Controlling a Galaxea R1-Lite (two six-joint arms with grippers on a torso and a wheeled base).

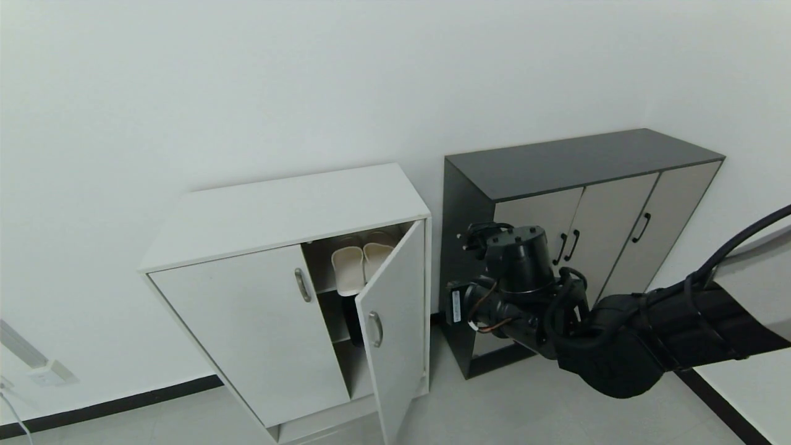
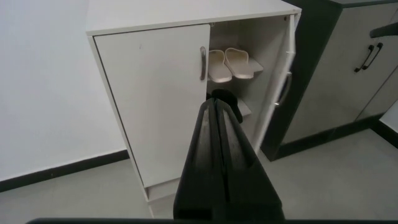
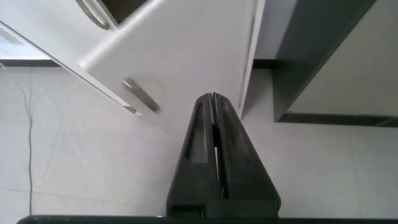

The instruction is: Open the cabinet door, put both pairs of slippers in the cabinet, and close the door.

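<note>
Cabinet door (image 1: 395, 321) ajar, free edge angled outward; beige slippers (image 1: 360, 264) on upper shelf. Right gripper (image 3: 213, 99) pinched closed, near door's outer face; left gripper (image 2: 214, 104) closed too.

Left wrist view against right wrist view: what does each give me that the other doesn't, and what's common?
Left wrist view gives you the inside of the white cabinet: pale slippers up top, dark slippers beneath them. Right wrist view gives you instead the outer face of the open door with its handle, and a thin cable over the floor. Common to both: the open door, standing ajar, and the grey cabinet beside it.
</note>
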